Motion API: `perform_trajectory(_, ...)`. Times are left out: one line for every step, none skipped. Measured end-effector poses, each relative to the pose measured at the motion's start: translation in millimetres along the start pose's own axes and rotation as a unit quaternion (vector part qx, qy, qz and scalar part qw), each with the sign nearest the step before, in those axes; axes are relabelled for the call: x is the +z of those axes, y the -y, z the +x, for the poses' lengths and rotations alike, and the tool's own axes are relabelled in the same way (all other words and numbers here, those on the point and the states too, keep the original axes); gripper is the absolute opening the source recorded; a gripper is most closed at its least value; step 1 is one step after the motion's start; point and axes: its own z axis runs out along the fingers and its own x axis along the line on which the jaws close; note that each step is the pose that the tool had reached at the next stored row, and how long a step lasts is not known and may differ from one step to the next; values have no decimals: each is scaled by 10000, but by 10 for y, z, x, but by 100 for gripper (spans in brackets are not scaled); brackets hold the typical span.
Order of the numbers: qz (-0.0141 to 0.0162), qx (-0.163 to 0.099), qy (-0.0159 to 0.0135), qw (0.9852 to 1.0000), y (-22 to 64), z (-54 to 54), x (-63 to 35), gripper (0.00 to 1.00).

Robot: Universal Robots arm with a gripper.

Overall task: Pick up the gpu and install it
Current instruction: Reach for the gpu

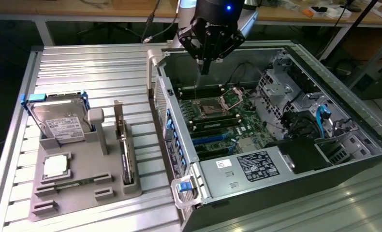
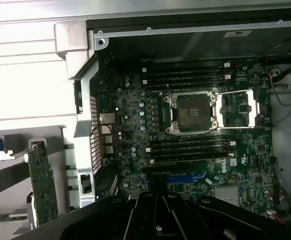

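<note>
Aluminium slats form the table (image 1: 81, 63) under everything you are working with. The open computer case (image 1: 287, 198) lies on it with the motherboard facing up. Just outside the case's slotted wall sits a grey holder (image 1: 81, 191) for the parts.

The gpu (image 1: 123, 145) has not been picked up yet. It stands on its long edge in the holder slot closest to the case, and its silver bracket is at the end that matches the case's far end. Its long axis runs parallel to the slotted wall. The wrist view shows its green board (image 2: 40, 180) just outside that wall.

Your gripper (image 1: 205, 65) hangs above the far end of the case, over the motherboard. Its tips look drawn together to a point, clasping nothing. From there the card lies across the slotted wall, outside the case and toward its near end, so the approach has to match that wall-parallel axis.
</note>
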Motion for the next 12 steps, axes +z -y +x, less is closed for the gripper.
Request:
perform_trajectory(0, 0, 0, 10000, 0, 2, 0, 11)
perform_trajectory(0, 1, 0, 10000, 0, 5, 0, 11)
perform_trajectory(0, 1, 0, 10000, 1, 12, 0, 11)
perform_trajectory(0, 1, 0, 10000, 2, 19, 0, 11)
perform_trajectory(0, 1, 0, 10000, 3, 27, -1, 11)
perform_trajectory(0, 1, 0, 10000, 3, 37, -1, 11)
perform_trajectory(0, 0, 0, 10000, 4, 51, -1, 11)
perform_trajectory(0, 0, 0, 10000, 5, 62, -2, 11)
perform_trajectory(0, 0, 0, 10000, 6, 76, -2, 11)
perform_trajectory(0, 1, 0, 10000, 7, 96, -3, 11)
perform_trajectory(0, 1, 0, 10000, 8, 107, -3, 11)
perform_trajectory(0, 1, 0, 10000, 9, 118, -3, 11)
